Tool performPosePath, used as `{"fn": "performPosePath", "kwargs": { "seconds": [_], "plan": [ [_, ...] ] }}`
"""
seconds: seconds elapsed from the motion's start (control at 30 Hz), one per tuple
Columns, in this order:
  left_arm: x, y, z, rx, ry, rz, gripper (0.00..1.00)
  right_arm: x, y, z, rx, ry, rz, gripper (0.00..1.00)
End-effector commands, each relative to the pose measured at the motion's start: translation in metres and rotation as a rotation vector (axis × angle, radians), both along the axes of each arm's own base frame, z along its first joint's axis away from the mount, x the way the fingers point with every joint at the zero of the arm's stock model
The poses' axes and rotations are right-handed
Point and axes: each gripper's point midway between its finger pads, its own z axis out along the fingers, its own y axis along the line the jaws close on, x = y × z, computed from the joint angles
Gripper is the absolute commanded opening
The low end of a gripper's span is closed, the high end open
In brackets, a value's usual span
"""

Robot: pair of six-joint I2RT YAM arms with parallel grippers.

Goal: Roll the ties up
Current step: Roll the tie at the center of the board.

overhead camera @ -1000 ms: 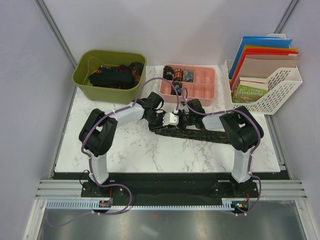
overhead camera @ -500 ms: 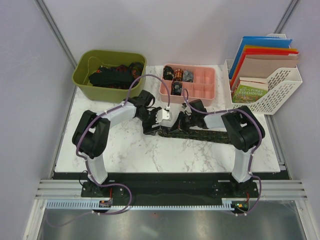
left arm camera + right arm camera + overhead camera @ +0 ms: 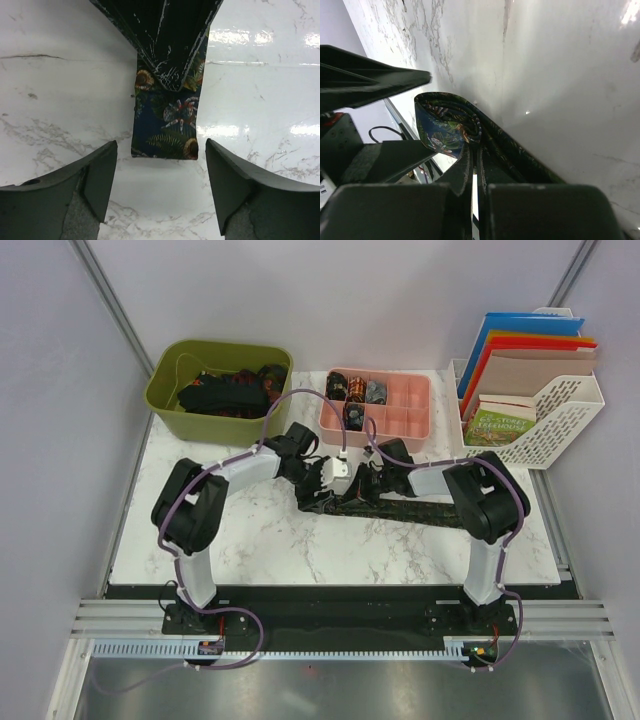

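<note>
A dark tie point(image 3: 420, 510) with a leafy pattern lies stretched across the marble table point(image 3: 250, 550). My right gripper point(image 3: 364, 483) is shut on its left end. In the right wrist view the tie point(image 3: 447, 127) curls into a loop just past the closed gripper point(image 3: 475, 150). My left gripper point(image 3: 333, 478) is open and faces the right one. In the left wrist view the tie's folded end point(image 3: 165, 125) lies flat just ahead of the open left gripper point(image 3: 160, 155), untouched, with the right gripper's black fingers point(image 3: 160, 35) above it.
A green bin point(image 3: 170, 400) holding several loose ties stands at the back left. A pink divided tray point(image 3: 410, 420) with a few rolled ties point(image 3: 352, 390) is at the back middle. A white file rack point(image 3: 560, 420) with folders and books is at the back right.
My left gripper drew back to the left, then came right again toward the tie's end. The right gripper stayed shut on the tie, whose left end shifted slightly.
</note>
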Motion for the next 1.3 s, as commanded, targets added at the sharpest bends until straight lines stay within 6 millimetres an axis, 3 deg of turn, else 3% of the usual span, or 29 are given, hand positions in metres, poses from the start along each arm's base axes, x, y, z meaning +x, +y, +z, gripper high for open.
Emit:
{"fn": "performPosePath", "kwargs": {
  "seconds": [0.0, 0.07, 0.2, 0.3, 0.37, 0.57, 0.63, 0.8, 1.03, 1.1, 1.27],
  "plan": [
    [0.012, -0.012, -0.003, -0.009, 0.006, 0.046, 0.74, -0.001, -0.013, -0.037, -0.12, 0.044, -0.009, 0.0],
    [0.014, -0.006, -0.007, 0.017, -0.003, 0.063, 0.7, 0.004, -0.008, -0.045, -0.12, 0.046, 0.002, 0.0],
    [0.015, 0.006, -0.016, 0.077, -0.021, 0.092, 0.64, 0.025, 0.006, -0.041, -0.103, -0.009, 0.023, 0.0],
    [0.013, 0.015, -0.022, 0.11, -0.035, 0.098, 0.61, 0.028, 0.014, -0.037, -0.087, -0.017, 0.036, 0.0],
    [0.012, 0.022, -0.024, 0.135, -0.04, 0.112, 0.5, 0.026, 0.02, -0.027, -0.066, -0.021, 0.047, 0.0],
    [-0.001, 0.035, -0.017, 0.135, -0.068, 0.079, 0.42, 0.005, 0.03, 0.013, 0.019, -0.018, 0.035, 0.0],
    [-0.007, 0.04, -0.014, 0.134, -0.082, 0.055, 0.38, -0.002, 0.028, 0.015, 0.023, -0.005, 0.03, 0.0],
    [-0.01, 0.045, -0.016, 0.149, -0.094, 0.011, 0.29, -0.007, 0.024, 0.013, 0.012, 0.013, 0.038, 0.04],
    [-0.004, 0.042, -0.017, 0.151, -0.089, 0.005, 0.26, -0.005, 0.02, -0.003, -0.045, 0.04, 0.049, 0.23],
    [-0.003, 0.042, -0.017, 0.155, -0.091, 0.004, 0.25, -0.009, 0.016, -0.008, -0.07, 0.052, 0.052, 0.23],
    [-0.003, 0.042, -0.016, 0.153, -0.096, 0.0, 0.27, -0.005, 0.013, -0.011, -0.087, 0.029, 0.048, 0.04]
  ]
}}
